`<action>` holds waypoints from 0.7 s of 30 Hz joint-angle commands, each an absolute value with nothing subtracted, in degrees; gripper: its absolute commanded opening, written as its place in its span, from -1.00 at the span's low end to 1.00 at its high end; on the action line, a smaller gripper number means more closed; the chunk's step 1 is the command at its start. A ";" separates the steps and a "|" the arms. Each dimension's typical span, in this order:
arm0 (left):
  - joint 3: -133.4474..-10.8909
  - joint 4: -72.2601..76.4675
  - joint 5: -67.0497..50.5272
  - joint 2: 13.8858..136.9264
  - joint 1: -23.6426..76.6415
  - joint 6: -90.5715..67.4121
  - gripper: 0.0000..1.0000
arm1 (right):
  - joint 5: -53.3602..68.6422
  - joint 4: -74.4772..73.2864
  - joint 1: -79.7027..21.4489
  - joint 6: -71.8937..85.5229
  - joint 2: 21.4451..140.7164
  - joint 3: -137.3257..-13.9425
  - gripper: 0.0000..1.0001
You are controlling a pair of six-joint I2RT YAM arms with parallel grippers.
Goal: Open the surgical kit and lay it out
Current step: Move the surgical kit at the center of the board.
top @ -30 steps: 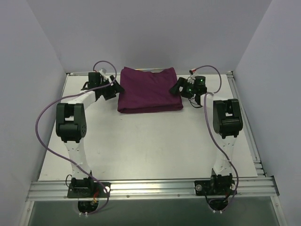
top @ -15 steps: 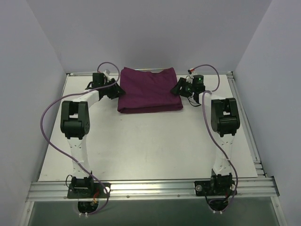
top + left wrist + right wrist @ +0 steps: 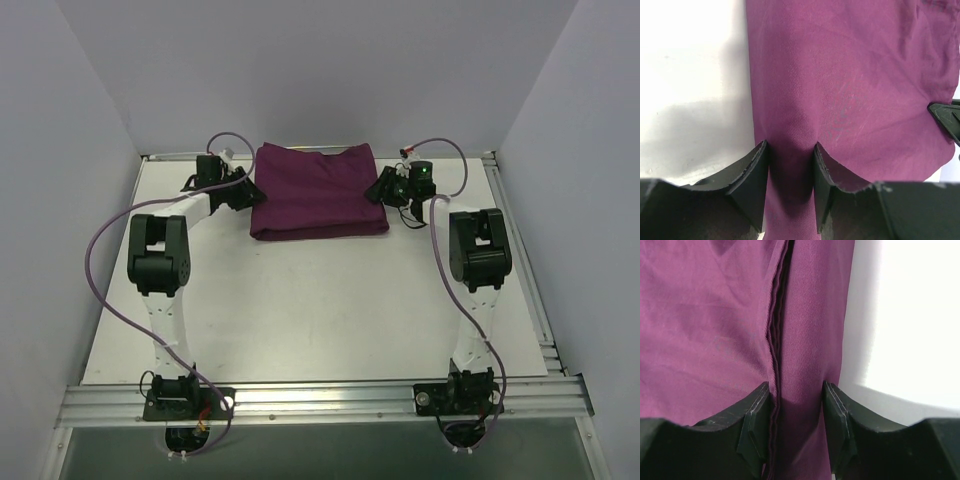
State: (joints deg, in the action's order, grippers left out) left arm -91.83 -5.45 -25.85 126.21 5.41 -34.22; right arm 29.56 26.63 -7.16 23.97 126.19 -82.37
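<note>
The surgical kit is a folded dark purple cloth wrap (image 3: pixel 318 190) lying at the back middle of the white table (image 3: pixel 320 300). Its tray and instruments are hidden inside. My left gripper (image 3: pixel 243 190) is at the bundle's left edge. In the left wrist view its fingers (image 3: pixel 790 150) are closed to a narrow gap, pinching a ridge of the cloth (image 3: pixel 850 75). My right gripper (image 3: pixel 383 190) is at the right edge. Its fingers (image 3: pixel 796 387) hold a strip of cloth (image 3: pixel 705 315) next to a seam.
Grey walls close in the table on the left, back and right. An aluminium rail (image 3: pixel 320 400) runs along the near edge with both arm bases. The right gripper's tip (image 3: pixel 945 117) shows at the far side in the left wrist view.
Both grippers moved a little inward at the bundle's side edges and settled onto the cloth. The bundle itself has not shifted.
</note>
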 commanded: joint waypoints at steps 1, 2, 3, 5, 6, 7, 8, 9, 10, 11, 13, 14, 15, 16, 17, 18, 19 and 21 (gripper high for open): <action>-88.07 -6.60 -29.44 123.76 6.59 -35.16 -0.85 | 33.66 25.66 -10.02 25.22 121.03 -78.23 -0.80; -87.46 -6.50 -29.62 123.05 6.59 -35.24 -0.88 | 33.66 25.93 -10.02 25.22 120.59 -77.53 -0.82; -86.76 -6.50 -29.88 122.70 6.68 -35.24 -0.91 | 33.66 25.93 -10.11 25.22 119.63 -76.30 -0.83; -85.96 -6.68 -30.49 121.91 6.77 -35.24 -0.95 | 33.66 25.93 -10.28 24.96 118.66 -74.89 -0.88; -85.44 -6.59 -30.59 121.47 6.94 -35.33 -0.95 | 33.40 26.19 -10.46 24.96 117.43 -73.14 -0.88; -84.12 -6.16 -30.67 120.51 7.20 -35.25 -0.95 | 33.22 26.45 -10.46 25.05 116.81 -72.26 -0.89; -83.42 -5.98 -30.50 119.98 7.38 -35.24 -0.95 | 33.14 26.89 -10.46 25.14 116.20 -71.55 -0.90; -82.71 -5.80 -30.41 119.45 7.47 -35.24 -0.95 | 33.31 26.81 -10.46 25.14 115.15 -70.93 -0.91; -81.23 -5.54 -30.32 118.40 7.56 -35.51 -0.95 | 33.31 26.72 -10.46 25.14 114.61 -69.97 -0.92; -80.51 -5.36 -30.32 117.87 7.65 -35.68 -0.95 | 33.22 26.63 -10.55 25.22 113.91 -69.26 -0.92; -78.85 -4.40 -31.11 116.72 7.82 -36.38 -0.95 | 32.96 26.81 -10.81 25.05 111.63 -66.90 -0.92; -77.10 -4.31 -31.20 115.33 7.91 -36.39 -0.95 | 32.52 26.81 -10.81 24.96 110.58 -66.10 -0.92; -76.21 -4.31 -30.77 114.36 8.26 -36.39 -0.95 | 32.00 26.46 -10.90 24.79 108.83 -65.22 -0.92; -75.24 -4.22 -30.33 113.56 8.52 -36.30 -0.95 | 31.21 26.19 -10.90 24.52 107.94 -64.43 -0.92; -73.49 -4.22 -30.06 111.81 8.70 -36.21 -0.95 | 30.94 25.93 -10.90 24.43 107.23 -63.12 -0.91; -72.78 -4.04 -29.88 111.19 8.88 -36.04 -0.95 | 30.94 25.58 -10.90 24.52 105.83 -62.41 -0.91; -72.25 -4.13 -29.97 110.14 8.88 -35.95 -0.95 | 31.02 25.40 -10.99 24.43 105.12 -61.71 -0.91; -71.02 -4.13 -30.32 109.34 9.05 -36.12 -0.95 | 30.24 25.14 -11.42 24.52 102.76 -59.51 -0.91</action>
State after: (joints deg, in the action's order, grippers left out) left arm -72.51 -3.31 -26.04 112.60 6.74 -33.87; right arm 25.93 25.63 -8.73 23.68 109.25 -61.10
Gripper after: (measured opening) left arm 0.434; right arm 0.382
